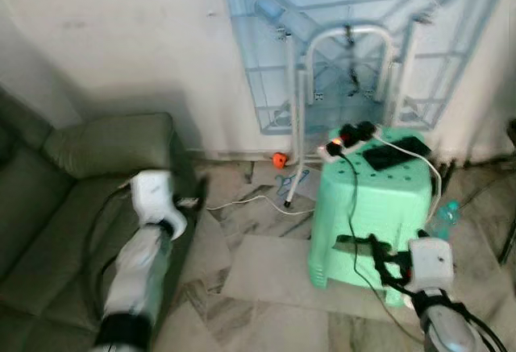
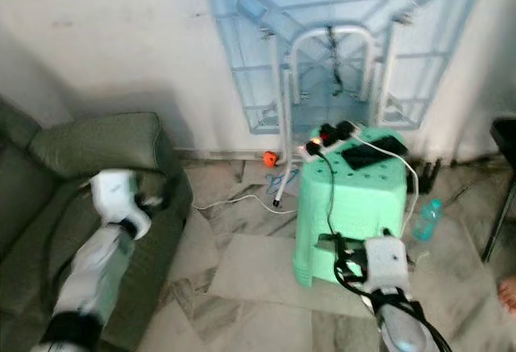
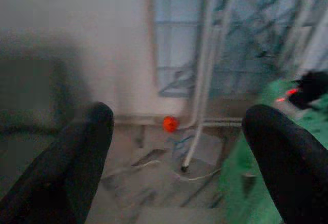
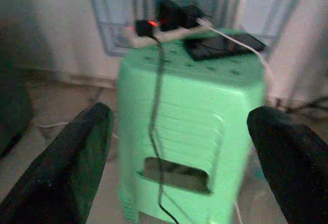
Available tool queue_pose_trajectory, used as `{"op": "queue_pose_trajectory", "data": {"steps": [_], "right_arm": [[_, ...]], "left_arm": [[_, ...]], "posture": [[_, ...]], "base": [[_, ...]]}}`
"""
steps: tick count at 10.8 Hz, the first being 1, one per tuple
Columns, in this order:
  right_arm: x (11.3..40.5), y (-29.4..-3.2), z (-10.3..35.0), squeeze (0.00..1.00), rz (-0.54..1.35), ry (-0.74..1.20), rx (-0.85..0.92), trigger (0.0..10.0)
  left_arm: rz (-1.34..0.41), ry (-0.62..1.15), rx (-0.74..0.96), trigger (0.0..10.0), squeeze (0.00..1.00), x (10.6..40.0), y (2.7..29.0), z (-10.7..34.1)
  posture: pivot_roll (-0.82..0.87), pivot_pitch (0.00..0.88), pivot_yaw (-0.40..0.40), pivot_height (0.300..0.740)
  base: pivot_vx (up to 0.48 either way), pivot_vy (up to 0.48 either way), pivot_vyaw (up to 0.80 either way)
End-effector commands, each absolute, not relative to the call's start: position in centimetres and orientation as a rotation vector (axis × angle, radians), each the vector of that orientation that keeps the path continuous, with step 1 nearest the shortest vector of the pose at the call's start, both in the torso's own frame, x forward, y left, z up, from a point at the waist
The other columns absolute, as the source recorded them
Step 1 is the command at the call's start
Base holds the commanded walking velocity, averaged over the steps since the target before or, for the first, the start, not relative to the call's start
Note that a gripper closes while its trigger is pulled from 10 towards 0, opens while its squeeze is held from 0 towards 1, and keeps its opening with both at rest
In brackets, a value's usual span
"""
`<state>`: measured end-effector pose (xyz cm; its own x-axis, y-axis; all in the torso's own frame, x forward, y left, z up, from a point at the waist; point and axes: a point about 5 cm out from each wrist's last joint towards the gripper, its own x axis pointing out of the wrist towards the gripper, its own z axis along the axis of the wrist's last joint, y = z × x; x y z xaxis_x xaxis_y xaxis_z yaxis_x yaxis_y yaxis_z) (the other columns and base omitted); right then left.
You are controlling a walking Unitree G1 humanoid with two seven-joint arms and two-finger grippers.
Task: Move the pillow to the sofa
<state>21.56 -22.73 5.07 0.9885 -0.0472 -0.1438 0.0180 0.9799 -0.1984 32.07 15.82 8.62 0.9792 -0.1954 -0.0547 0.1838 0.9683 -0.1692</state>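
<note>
Left eye view: both hands, left hand (image 3: 177, 147) over the sofa (image 1: 48, 207) edge, right hand (image 4: 179, 147) facing the green stool (image 1: 371, 207), are spread, empty, likely searching for a pillow.

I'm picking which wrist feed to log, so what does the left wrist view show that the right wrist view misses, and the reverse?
Left wrist view alone: a small orange ball on the floor by the wall and a white tube frame. Right wrist view alone: the green stool's front slot and a dark flat device on top. Shared: the green stool, the power strip with a red light, the folded blue table, and each gripper's open black fingers.
</note>
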Motion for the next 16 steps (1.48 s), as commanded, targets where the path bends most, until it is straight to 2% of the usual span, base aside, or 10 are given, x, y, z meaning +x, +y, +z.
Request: {"op": "queue_pose_trajectory", "data": {"steps": [1, 2, 4, 5, 7, 11, 12, 14, 16], "right_arm": [[21.5, -22.5, 5.6, 0.00, -0.036, 0.123, -0.200, 10.0], [21.3, -21.9, 6.8, 0.00, -0.039, 0.097, -0.196, 10.0], [22.5, -20.4, 7.8, 0.00, -0.028, 0.064, -0.145, 10.0], [23.7, -18.6, 7.6, 0.00, 0.079, 0.069, -0.136, 10.0], [25.1, -17.0, 7.9, 0.00, 0.152, 0.063, -0.112, 10.0], [27.5, -14.3, 7.6, 0.00, 0.242, 0.074, -0.063, 10.0], [28.1, -13.5, 7.4, 0.00, 0.249, 0.080, -0.040, 10.0], [28.6, -13.2, 7.5, 0.00, 0.224, 0.078, -0.016, 10.0], [28.8, -14.2, 7.3, 0.00, 0.175, 0.080, -0.013, 10.0]], "left_arm": [[-0.223, 0.083, -0.141, 10.0, 0.00, 32.6, 15.5, 8.6], [-0.276, 0.097, -0.133, 10.0, 0.00, 32.8, 14.7, 8.7], [-0.333, 0.149, -0.122, 10.0, 0.00, 31.6, 13.9, 7.3], [-0.307, 0.184, -0.130, 10.0, 0.00, 29.9, 14.3, 6.3], [-0.273, 0.215, -0.105, 10.0, 0.00, 27.3, 15.4, 5.0], [-0.181, 0.264, -0.085, 10.0, 0.00, 24.5, 17.4, 4.5], [-0.157, 0.286, -0.097, 10.0, 0.00, 23.7, 17.8, 4.5], [-0.164, 0.313, -0.100, 10.0, 0.00, 23.4, 18.0, 4.6], [-0.210, 0.322, -0.112, 10.0, 0.00, 23.9, 17.1, 4.8]], "posture": [[-0.45, 0.012, 0.237, 0.740], [-0.48, 0.025, 0.266, 0.740], [-0.43, 0.036, 0.280, 0.740], [-0.36, 0.032, 0.278, 0.740], [-0.29, 0.009, 0.266, 0.740], [-0.16, 0.000, 0.200, 0.740], [-0.13, 0.000, 0.204, 0.740], [-0.14, 0.000, 0.217, 0.740], [-0.16, 0.000, 0.218, 0.740]], "base": [[0.000, 0.000, 0.00], [0.000, 0.000, 0.00], [0.000, 0.000, 0.00], [0.000, 0.000, 0.00], [0.000, 0.000, 0.00], [0.000, 0.000, 0.00], [0.000, 0.000, 0.00], [0.000, 0.000, 0.00], [0.000, 0.000, 0.00]]}}
